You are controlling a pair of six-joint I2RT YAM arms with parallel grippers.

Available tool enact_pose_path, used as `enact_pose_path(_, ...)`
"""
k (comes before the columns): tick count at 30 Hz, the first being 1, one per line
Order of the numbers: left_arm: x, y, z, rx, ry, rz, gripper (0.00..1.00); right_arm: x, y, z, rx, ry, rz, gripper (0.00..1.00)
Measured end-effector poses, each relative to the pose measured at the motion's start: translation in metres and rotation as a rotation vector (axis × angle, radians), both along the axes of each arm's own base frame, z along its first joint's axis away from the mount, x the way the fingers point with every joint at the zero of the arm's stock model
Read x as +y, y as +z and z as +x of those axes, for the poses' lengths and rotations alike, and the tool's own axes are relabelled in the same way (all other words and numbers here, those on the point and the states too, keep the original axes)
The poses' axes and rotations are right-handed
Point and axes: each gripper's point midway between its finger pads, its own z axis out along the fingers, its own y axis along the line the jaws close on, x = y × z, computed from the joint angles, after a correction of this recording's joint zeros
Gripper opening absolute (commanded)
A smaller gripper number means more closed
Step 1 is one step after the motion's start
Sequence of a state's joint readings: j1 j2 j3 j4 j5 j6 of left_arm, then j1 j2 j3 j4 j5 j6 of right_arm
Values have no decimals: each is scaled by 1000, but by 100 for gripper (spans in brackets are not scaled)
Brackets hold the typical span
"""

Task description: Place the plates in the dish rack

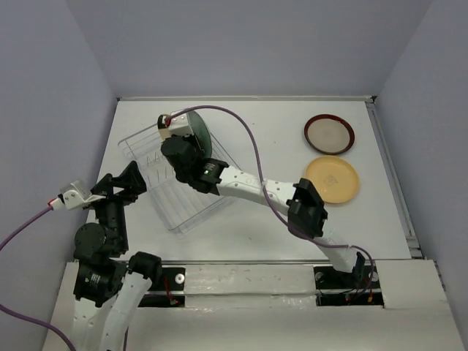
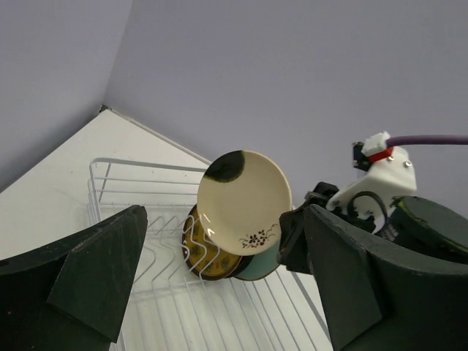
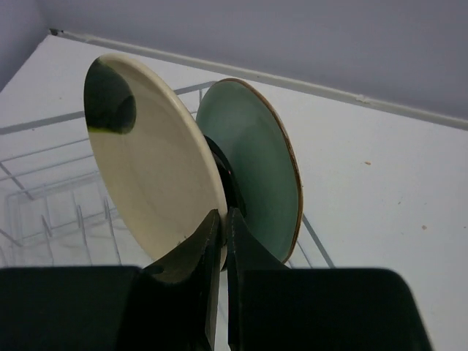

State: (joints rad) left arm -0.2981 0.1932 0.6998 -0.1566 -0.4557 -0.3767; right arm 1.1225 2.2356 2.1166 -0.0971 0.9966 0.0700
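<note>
Standing on edge over the dish rack's (image 1: 133, 143) far end, the cream plate (image 3: 153, 168) parallels the mint-green plate (image 3: 256, 168), its rim clamped by the right gripper (image 3: 223, 234); the left gripper (image 1: 117, 181) gapes apart.

White table (image 1: 365, 227): wire dish rack (image 1: 146, 157) left; red-rimmed plate (image 1: 329, 134), yellow plate (image 1: 332, 179) right.

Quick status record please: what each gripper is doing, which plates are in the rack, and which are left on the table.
right gripper: shut on the rim of the cream plate, holding it upright at the far end of the dish rack
left gripper: open, empty, facing the rack from its left
in rack: mint-green plate and yellow patterned plate, both on edge
on table: red-rimmed plate and orange-yellow plate, lying flat to the right of the rack
cream plate seated: cannot tell
</note>
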Motion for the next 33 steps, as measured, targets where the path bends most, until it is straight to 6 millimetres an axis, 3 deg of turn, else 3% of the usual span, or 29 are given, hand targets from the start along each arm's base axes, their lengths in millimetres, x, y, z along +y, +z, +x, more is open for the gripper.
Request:
enact_pose_path(3,2,0,-2,-2,9,-2,99,14,-14,-1,-14,-5,-82,7)
enact_pose_path(9,4,0,-4,-5,17,-6,99,17,-30,0,-22,-39,-183,7)
enact_pose_path(19,4,0,-4,-5,18,-6,99,10,-22,5,-48,-107,-203,7)
enact_pose_path(28,4,0,-4,-5,16,-6,99,17,-48,6,-32,-106,-228,7)
enact_pose_path(33,4,0,-4,-5,16,-6,99,20,-49,6,-30,-100,-214,7)
